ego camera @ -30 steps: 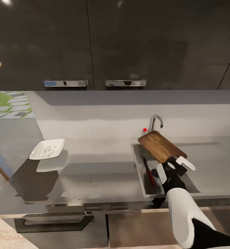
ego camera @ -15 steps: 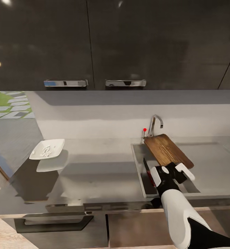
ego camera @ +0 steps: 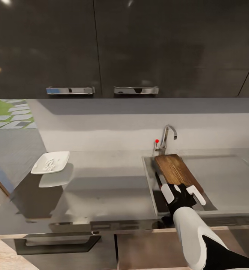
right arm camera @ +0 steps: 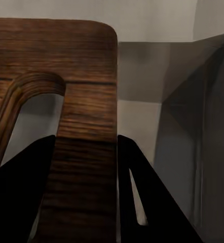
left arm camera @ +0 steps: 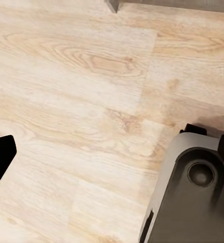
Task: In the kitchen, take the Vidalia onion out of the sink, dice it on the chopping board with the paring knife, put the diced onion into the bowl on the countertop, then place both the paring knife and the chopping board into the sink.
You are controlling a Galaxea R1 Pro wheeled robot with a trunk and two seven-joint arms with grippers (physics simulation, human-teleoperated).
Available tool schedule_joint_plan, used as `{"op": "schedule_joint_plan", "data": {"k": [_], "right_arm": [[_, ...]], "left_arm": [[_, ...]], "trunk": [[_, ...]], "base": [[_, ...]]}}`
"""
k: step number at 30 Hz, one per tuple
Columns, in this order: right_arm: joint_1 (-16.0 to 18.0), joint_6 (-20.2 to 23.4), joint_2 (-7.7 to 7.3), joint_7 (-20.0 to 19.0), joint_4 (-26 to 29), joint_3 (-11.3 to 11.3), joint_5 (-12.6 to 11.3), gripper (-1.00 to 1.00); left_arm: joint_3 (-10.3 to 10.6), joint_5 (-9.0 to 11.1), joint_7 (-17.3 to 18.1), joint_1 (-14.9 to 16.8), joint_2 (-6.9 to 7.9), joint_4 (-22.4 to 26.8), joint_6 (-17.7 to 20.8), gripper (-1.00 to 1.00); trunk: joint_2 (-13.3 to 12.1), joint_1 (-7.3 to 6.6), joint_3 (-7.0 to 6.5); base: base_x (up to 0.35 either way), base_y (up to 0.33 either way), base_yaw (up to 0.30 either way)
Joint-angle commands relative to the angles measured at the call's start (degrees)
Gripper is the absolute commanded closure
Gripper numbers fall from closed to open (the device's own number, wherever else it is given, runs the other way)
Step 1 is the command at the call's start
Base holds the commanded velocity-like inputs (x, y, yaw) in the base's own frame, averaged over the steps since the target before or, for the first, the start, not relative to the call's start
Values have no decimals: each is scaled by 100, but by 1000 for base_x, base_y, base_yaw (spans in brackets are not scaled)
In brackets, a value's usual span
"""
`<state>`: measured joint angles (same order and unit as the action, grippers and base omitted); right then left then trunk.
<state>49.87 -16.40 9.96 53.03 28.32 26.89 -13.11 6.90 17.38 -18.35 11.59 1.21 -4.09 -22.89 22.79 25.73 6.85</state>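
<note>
My right gripper (ego camera: 182, 192) is clamped on the near end of the chopping board (ego camera: 177, 170), and my right wrist view shows what the head view cannot: both dark fingers (right arm camera: 142, 202) pressed against the strip of wood beside the slot handle hole (right arm camera: 28, 116), with the grey wall of the sink (right arm camera: 193, 126) behind. From the head, the board lies lengthwise over the sink (ego camera: 149, 176), its far end just in front of the faucet (ego camera: 166, 137) and red knob (ego camera: 156, 141). My right arm (ego camera: 194, 232) reaches up from the near edge of the sink, white forearm leading into the black wrist. The paring knife (ego camera: 159, 178) is a thin dark sliver in the sink beside the board, mostly hidden. The bowl (ego camera: 50, 162) sits on the countertop (ego camera: 102, 183), well apart from the sink. My left wrist view shows pale wood floor (left arm camera: 81, 101) and a grey base part (left arm camera: 193, 197); I cannot tell how that hand stands
</note>
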Motion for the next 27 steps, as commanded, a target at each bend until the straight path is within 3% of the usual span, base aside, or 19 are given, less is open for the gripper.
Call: {"op": "schedule_joint_plan", "data": {"k": [1,11,16,27], "right_arm": [[6,-32,4,3,9,15,-49,100],[7,-243,4,9,-59,1,-64,100],[6,-311,4,-22,-480,7,-59,100],[6,-434,4,-36,-745,11,-8,100]], "left_arm": [[49,36,-8,10,13,-21,-31,-100],[48,37,-28,10,62,-21,-33,-100],[48,38,-35,10,56,-21,-38,-100],[48,44,-54,10,54,-20,-34,-100]], "trunk": [[12,5,12],[12,5,12],[12,5,12],[12,5,12]], "base": [[135,0,0],[85,0,0],[3,0,0],[5,0,0]]}}
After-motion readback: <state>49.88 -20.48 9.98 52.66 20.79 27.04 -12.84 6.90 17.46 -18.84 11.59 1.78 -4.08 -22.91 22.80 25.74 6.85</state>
